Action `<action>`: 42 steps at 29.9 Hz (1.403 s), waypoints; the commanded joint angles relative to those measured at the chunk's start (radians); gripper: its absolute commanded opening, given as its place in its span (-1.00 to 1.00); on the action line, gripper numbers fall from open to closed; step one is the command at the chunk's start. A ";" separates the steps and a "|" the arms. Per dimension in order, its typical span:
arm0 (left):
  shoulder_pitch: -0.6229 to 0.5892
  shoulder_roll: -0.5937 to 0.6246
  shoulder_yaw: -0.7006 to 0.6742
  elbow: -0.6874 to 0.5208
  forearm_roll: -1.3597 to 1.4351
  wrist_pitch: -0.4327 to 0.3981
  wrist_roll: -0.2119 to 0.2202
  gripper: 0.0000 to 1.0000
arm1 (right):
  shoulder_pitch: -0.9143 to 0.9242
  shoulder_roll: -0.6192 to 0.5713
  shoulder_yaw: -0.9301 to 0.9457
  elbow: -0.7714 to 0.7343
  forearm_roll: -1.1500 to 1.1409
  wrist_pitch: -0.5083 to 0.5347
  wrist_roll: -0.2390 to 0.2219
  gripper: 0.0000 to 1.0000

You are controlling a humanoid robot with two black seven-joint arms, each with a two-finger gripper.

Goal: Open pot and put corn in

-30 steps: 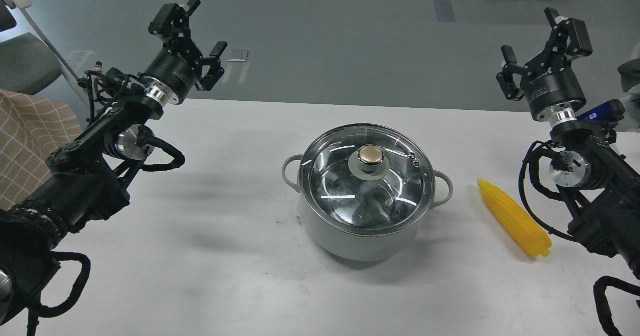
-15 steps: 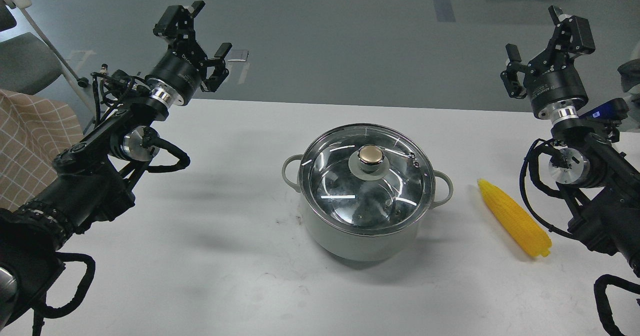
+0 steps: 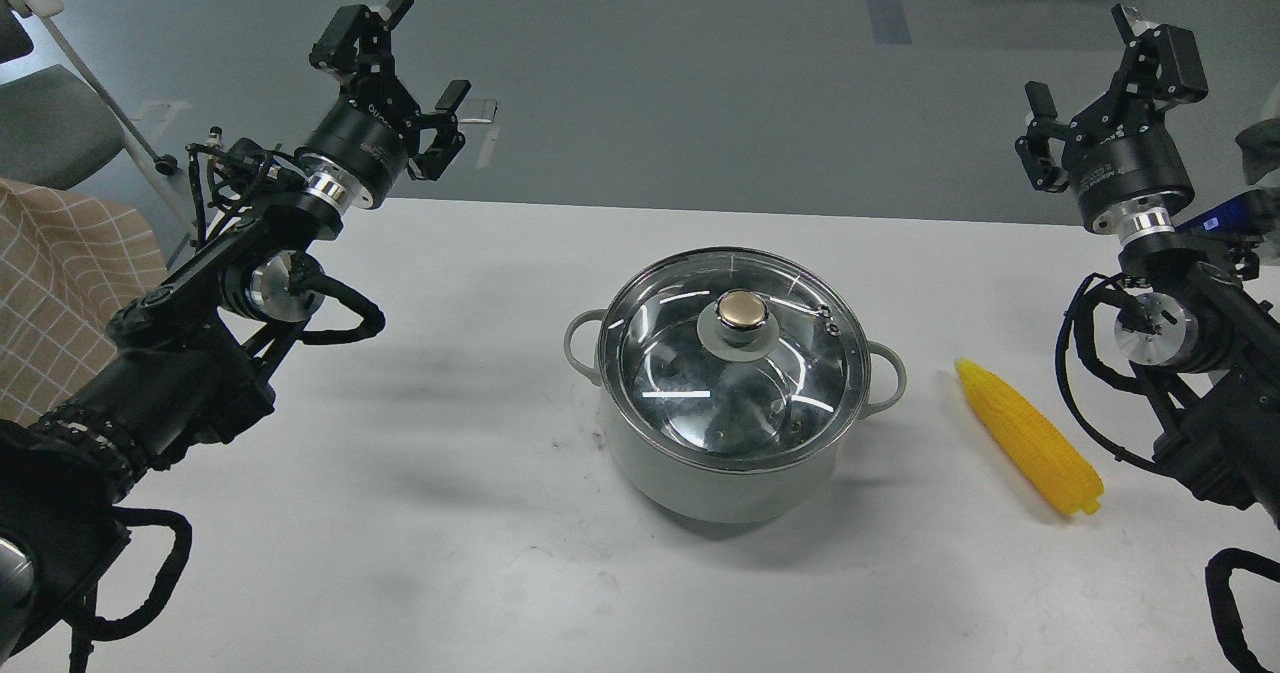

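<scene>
Pot (image 3: 722, 473) lidded, corn (image 3: 1030, 437) lying just right. My left gripper (image 3: 405, 58) and right gripper (image 3: 1100, 73) both raised, jaws spread, empty, keeping lid knob (image 3: 741, 311) reachable.

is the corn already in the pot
No, the corn lies on the table to the right of the pot, whose glass lid is still on.

I see the round pale grey-green pot (image 3: 720, 473) with two small loop side handles standing upright at the table's centre, its glass lid with brass-coloured knob (image 3: 741, 310) seated on the rim. At the pot's 3 o'clock, just beside it, the bright yellow bumpy corn cob (image 3: 1027, 436) lies flat, tapered end toward 11 o'clock.
</scene>
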 commanded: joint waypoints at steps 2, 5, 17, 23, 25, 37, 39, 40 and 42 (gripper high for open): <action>0.000 -0.007 0.001 0.000 0.001 0.000 0.000 0.95 | -0.003 -0.096 -0.066 0.066 -0.001 0.002 0.000 1.00; 0.000 -0.016 0.003 0.000 0.001 0.001 0.000 0.95 | 0.001 -0.162 -0.089 0.116 -0.001 0.002 0.000 1.00; -0.014 -0.014 0.012 0.000 0.007 0.002 0.000 0.95 | -0.013 -0.173 -0.094 0.129 -0.001 -0.001 0.000 1.00; -0.117 0.071 0.028 -0.072 0.125 0.009 0.000 0.95 | -0.016 -0.164 -0.094 0.121 -0.002 -0.001 0.000 1.00; -0.153 0.104 0.031 -0.123 0.211 0.009 0.000 0.95 | -0.016 -0.164 -0.094 0.121 -0.002 -0.001 0.000 1.00; -0.181 0.219 0.031 -0.573 1.072 0.144 -0.024 0.95 | -0.037 -0.163 -0.094 0.121 -0.002 -0.006 0.000 1.00; -0.170 0.213 0.037 -0.612 1.225 0.170 -0.034 0.95 | -0.037 -0.163 -0.094 0.121 -0.002 -0.006 0.000 1.00; -0.163 0.213 0.050 -0.635 1.319 0.179 -0.035 0.95 | -0.037 -0.163 -0.094 0.121 -0.002 -0.006 0.000 1.00; -0.158 0.214 0.070 -0.655 1.412 0.189 -0.038 0.95 | -0.040 -0.163 -0.094 0.123 -0.002 -0.006 0.000 1.00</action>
